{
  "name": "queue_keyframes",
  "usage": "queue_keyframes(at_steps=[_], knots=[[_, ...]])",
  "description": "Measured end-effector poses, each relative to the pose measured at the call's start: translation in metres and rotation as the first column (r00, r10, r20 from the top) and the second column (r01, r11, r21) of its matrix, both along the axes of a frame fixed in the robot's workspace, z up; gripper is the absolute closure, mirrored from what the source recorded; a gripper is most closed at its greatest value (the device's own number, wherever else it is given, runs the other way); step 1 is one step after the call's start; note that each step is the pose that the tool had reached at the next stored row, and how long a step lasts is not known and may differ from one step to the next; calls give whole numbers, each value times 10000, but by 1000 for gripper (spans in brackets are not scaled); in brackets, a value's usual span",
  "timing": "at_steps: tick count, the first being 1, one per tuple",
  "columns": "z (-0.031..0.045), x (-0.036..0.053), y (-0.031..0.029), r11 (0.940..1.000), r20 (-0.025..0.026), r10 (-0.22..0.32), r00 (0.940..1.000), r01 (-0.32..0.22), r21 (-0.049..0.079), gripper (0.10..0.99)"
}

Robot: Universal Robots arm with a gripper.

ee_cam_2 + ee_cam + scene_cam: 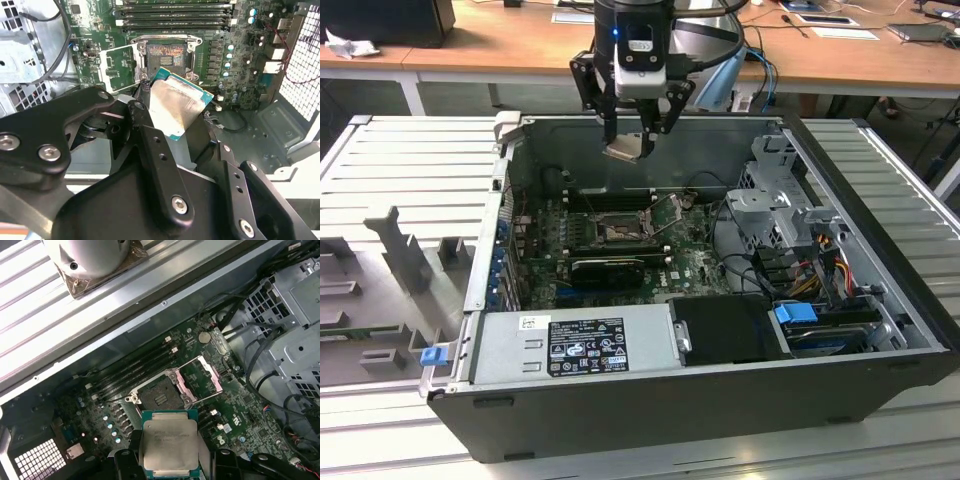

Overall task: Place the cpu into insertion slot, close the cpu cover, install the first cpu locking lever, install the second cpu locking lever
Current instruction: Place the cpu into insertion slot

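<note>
My gripper (636, 138) hangs above the inside of the open computer case, shut on the cpu (627, 150), a pale silvery square chip held tilted. In both wrist views the cpu (177, 105) (170, 442) sits between the black fingers (150, 135), well above the board. Below it lies the insertion slot (618, 232) (167, 55) (160, 395), with nothing in it and its pin field bare. The cpu cover (665, 212) (117, 67) (202, 375) is swung open beside the slot.
Long black memory slots (175, 15) run along one side of the socket. A grey power supply (575, 340) fills the case front, and a metal drive cage (780, 200) with cables (820, 260) stands at the exterior view's right. Ribbed grey panels (410, 170) flank the case.
</note>
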State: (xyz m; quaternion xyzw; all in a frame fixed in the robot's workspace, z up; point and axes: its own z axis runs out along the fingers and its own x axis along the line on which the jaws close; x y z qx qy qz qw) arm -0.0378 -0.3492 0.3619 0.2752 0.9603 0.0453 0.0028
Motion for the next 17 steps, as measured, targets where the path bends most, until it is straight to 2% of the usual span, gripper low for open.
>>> queue_keyframes(at_steps=[6,11,14,17], knots=[[-9,0,0,9971,0,-762,9971,762,-1,557],[-15,0,0,9910,0,-1341,9910,1341,-1,557],[-20,0,0,9874,0,-1585,9874,1585,-1,557],[-40,0,0,9864,-4,-1643,9864,1643,-2,557]])
